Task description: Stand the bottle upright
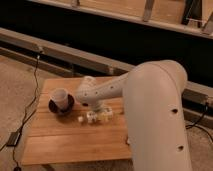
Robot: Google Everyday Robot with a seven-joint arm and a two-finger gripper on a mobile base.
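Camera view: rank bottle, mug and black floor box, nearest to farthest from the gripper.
1. Bottle, lying just below the gripper.
2. White mug on its saucer, to the left.
3. Black box on the floor, beyond the table's left edge.

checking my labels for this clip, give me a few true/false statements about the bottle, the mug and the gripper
1. The bottle lies on its side on the wooden table. True.
2. The gripper hangs over the mug. False: it is low at the bottle, to the side of the mug.
3. The mug stands on a dark saucer. True.
4. The bottle is inside the mug. False: it lies on the table boards, apart from the mug and saucer.
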